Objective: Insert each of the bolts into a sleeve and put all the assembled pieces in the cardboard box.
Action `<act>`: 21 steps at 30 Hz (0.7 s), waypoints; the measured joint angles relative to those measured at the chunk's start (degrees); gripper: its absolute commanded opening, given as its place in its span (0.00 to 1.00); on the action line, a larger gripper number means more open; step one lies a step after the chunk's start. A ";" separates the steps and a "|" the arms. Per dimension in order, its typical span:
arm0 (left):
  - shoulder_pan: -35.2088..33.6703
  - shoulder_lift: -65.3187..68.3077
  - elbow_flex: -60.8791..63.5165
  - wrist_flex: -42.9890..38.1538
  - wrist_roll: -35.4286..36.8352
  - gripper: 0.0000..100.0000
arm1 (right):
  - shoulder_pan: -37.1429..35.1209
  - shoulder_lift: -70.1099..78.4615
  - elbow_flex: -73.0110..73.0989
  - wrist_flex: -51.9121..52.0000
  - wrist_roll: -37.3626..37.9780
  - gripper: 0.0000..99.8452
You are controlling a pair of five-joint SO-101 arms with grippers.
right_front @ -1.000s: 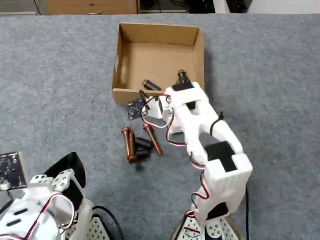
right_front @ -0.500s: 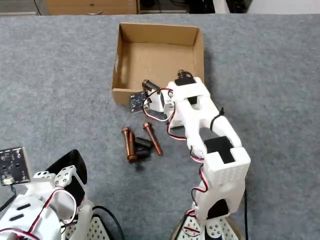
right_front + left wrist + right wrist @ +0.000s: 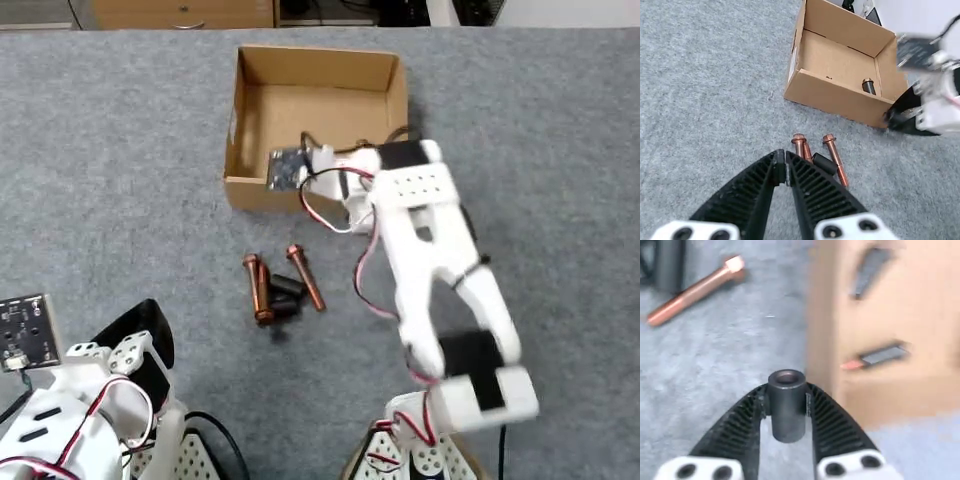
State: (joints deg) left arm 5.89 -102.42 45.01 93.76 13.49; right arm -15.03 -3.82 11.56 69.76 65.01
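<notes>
An open-topped brown cardboard box (image 3: 315, 68) sits upright on the grey worktop (image 3: 120, 150). Inside it, near the front wall, lies a copper bolt fitted into a dark sleeve (image 3: 868, 86). In front of the box, loose copper-coloured hex-head bolts (image 3: 305, 277) lie flat and roughly parallel, with short black cylindrical sleeves (image 3: 286, 288) between them. One more dark hollow sleeve (image 3: 786, 407) stands upright, pinched in the right hand (image 3: 786, 390), close to the box's front wall.

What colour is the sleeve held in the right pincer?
The sleeve is dark grey; the right wrist view shows it best.
</notes>
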 measured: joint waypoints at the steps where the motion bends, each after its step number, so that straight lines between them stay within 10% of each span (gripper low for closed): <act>1: 0.00 0.00 0.44 -0.26 0.00 0.02 | 0.00 -2.90 0.00 0.00 -1.67 0.00; 10: 0.00 0.00 5.19 -1.14 0.00 0.02 | 2.02 -28.13 0.00 -1.14 -15.56 0.00; 21: 0.00 14.42 4.57 -5.19 0.00 0.02 | 23.21 -35.87 7.21 -7.65 -36.48 0.00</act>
State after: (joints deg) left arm 5.89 -88.00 49.58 88.57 13.49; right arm 8.18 -39.69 18.77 62.11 28.53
